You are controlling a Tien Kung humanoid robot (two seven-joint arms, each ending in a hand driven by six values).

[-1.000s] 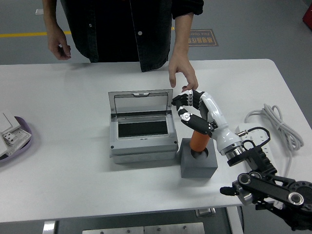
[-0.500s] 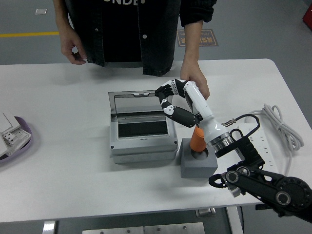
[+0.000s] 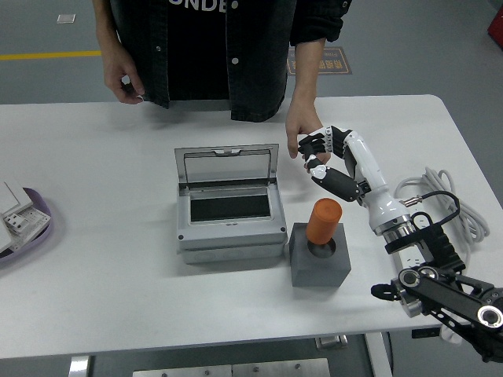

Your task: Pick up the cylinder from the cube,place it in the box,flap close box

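- The robot's right hand [image 3: 324, 153] is raised over the table [image 3: 102, 306], up and to the right of the orange cylinder [image 3: 323, 222], and holds nothing.
- Its fingers [image 3: 313, 143] are loosely curled and close together, pointing toward the far left; the thumb [image 3: 331, 177] sticks out below them. None of them touches the cylinder.
- The white forearm [image 3: 376, 188] runs from the hand down to the right, to a black joint near the table's near right corner.
- The cylinder stands upright in the round hole of the grey cube [image 3: 320, 255], its top half showing above the cube.
- The cube sits just to the right of the grey box [image 3: 229, 210], near its front right corner; I cannot tell whether they touch.
- The box is open, its lid [image 3: 226, 163] tipped up at the far side, and the dark inside is bare.
- A person [image 3: 212, 47] stands at the far side. One hand [image 3: 300, 129] hangs down over the table edge right behind the robot's fingers; whether they touch cannot be told. The other hand [image 3: 124, 78] is held at the waist, off the table.
- A white cable [image 3: 448, 200] lies coiled at the right edge.
- A purple tray [image 3: 31, 228] with white pieces sits at the left edge.
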